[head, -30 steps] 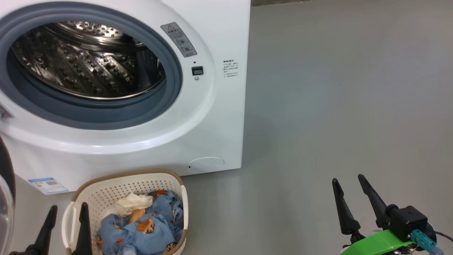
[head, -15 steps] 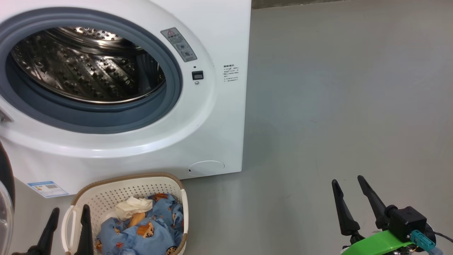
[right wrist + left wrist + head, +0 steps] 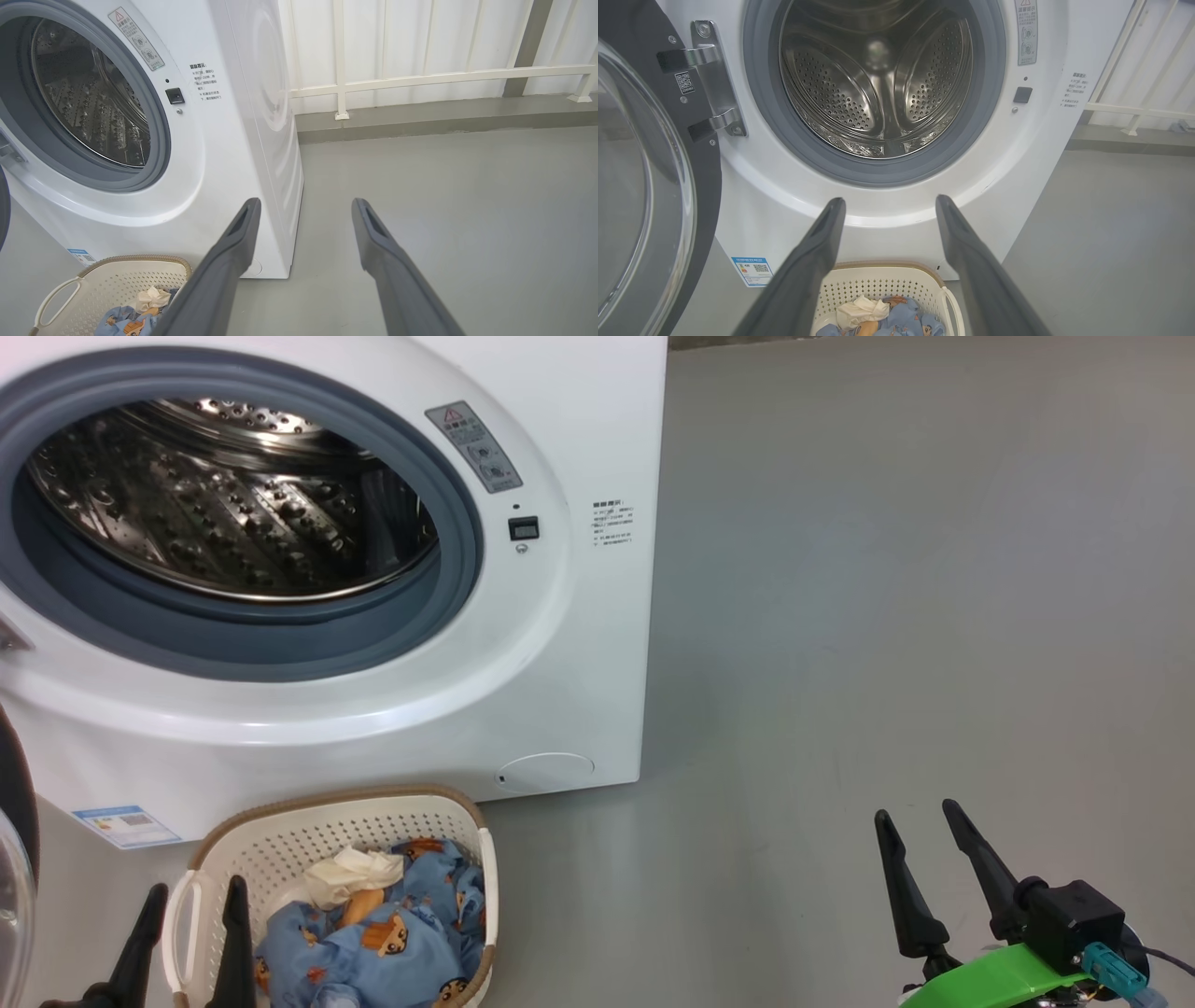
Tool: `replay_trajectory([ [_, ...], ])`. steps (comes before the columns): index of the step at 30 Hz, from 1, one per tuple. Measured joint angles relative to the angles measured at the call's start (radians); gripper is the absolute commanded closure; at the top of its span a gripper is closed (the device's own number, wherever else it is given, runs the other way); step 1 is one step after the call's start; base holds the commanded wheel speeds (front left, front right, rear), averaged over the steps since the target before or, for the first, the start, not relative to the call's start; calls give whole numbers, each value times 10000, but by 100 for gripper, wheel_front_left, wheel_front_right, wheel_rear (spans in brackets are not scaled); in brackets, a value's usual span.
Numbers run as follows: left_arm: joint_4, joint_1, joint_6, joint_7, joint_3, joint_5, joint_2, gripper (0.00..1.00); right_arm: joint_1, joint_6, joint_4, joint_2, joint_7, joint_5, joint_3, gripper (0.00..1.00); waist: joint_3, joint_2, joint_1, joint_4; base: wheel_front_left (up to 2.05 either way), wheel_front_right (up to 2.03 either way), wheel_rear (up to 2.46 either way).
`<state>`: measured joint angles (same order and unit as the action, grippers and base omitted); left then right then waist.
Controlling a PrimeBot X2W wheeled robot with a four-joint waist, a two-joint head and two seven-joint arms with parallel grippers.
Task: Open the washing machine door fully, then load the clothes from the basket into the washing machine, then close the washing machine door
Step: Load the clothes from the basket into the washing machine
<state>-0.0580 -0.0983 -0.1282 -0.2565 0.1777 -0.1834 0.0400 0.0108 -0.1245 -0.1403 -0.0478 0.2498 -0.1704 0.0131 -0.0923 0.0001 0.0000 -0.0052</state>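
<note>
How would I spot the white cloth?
Find the big white washing machine with its round opening. On the floor in front sits a cream basket of blue cartoon-print clothes. The crumpled cream-white cloth lies on top, the only pale piece.

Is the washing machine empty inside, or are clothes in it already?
Empty. What shows of the drum is bare shiny metal, and the clothes lie in the basket.

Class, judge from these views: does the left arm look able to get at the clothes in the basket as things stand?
Probably yes: the left gripper is open near the basket, the clothes lie uncovered, and nothing stands between them.
</note>
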Motion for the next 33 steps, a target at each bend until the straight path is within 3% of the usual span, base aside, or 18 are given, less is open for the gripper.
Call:
replay_trajectory([
  [10,-259,43,0,0,-347,-249,29,0,244,0,25,0,0,-92,-63,0,-447,0,0,-29,0,0,0],
  [33,-1563,2136,0,0,-1262,-1499,1095,0,1574,0,422,-8,0,-261,-405,0,-3121,0,2,-329,0,0,0],
])
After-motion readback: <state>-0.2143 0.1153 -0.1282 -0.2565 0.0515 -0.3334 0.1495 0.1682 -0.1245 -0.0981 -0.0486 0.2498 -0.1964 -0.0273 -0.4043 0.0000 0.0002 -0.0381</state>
